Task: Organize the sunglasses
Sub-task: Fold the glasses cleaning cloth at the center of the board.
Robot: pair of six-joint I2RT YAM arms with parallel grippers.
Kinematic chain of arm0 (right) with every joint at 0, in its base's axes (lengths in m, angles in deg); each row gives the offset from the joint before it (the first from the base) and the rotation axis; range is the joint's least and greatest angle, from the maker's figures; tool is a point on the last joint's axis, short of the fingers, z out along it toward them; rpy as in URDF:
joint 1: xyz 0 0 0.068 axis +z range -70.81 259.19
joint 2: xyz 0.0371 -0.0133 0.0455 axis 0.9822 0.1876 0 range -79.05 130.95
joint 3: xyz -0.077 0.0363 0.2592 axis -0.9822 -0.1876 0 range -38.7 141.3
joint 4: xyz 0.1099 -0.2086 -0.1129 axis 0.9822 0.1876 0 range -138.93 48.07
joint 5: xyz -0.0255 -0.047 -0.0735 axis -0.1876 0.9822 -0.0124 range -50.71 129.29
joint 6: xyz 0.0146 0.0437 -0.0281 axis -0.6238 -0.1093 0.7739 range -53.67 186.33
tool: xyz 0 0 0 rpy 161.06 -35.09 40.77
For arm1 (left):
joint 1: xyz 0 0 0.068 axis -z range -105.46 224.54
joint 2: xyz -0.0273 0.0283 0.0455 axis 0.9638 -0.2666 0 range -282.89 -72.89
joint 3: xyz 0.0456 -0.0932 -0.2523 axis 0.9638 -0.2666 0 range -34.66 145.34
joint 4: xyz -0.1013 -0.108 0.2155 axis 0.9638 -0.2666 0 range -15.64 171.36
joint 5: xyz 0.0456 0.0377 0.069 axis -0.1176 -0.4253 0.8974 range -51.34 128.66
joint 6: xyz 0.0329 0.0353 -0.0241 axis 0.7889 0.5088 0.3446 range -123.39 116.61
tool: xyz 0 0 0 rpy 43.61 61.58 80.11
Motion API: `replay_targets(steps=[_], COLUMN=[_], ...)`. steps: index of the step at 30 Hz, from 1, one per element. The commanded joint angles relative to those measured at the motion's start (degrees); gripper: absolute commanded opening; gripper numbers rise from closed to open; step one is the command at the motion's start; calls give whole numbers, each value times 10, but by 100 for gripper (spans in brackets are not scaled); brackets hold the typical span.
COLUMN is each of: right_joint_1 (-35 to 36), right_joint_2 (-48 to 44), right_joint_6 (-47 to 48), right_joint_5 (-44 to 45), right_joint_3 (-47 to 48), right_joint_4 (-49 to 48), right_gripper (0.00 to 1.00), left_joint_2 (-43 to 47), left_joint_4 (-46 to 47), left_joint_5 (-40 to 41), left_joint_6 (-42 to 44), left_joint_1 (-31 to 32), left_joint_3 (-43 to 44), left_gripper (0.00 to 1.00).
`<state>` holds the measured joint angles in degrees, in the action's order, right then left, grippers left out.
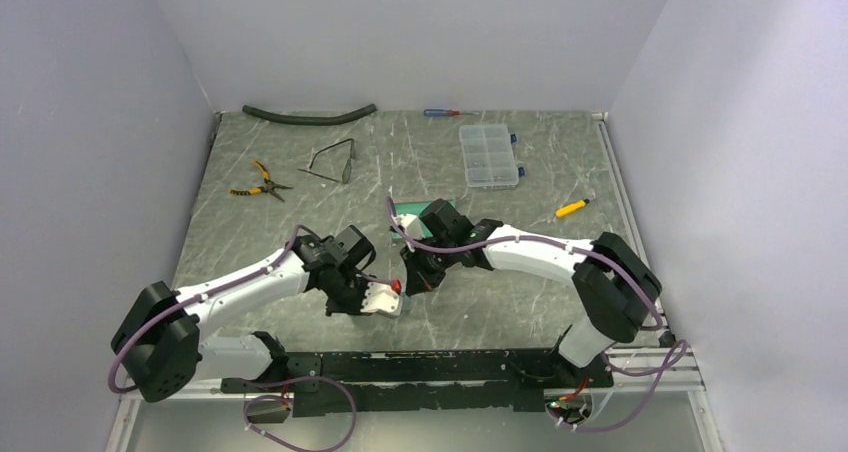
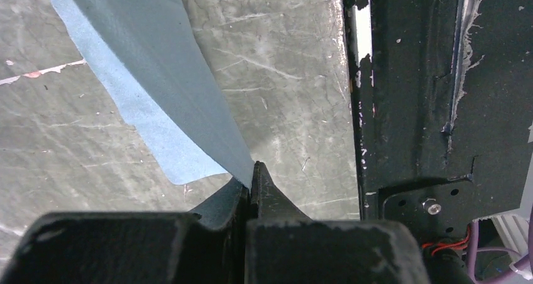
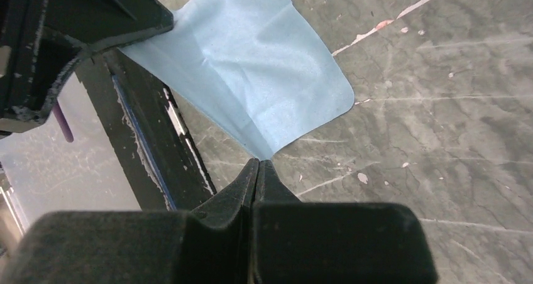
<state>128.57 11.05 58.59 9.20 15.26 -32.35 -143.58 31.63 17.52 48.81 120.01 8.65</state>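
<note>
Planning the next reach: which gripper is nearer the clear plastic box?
Right. The right gripper is below-left of the box in the top view; the left gripper lies farther left and lower.

One pair of sunglasses, one pliers, one cloth, one box.

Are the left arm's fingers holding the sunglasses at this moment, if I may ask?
No, the sunglasses lie near the pliers, while the left fingers pinch a blue cloth.
</note>
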Motion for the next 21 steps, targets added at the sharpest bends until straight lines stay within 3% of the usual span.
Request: replay_targets(steps=[1,21], right_joint_1=[0,-26], right_joint_2=[19,102], right_joint_6=[12,47], right_joint_5=[-13,0], right_joint_3=[12,79], right_joint_4=[-12,5], right_gripper=[0,0], left_joint_2=[3,-19], left_joint_4=[3,68], left_joint_5=[3,55], left_joint_6=[-26,-39], left_joint_1=[2,-21], left_joint_3=[-20,-62], left_gripper=[3,3])
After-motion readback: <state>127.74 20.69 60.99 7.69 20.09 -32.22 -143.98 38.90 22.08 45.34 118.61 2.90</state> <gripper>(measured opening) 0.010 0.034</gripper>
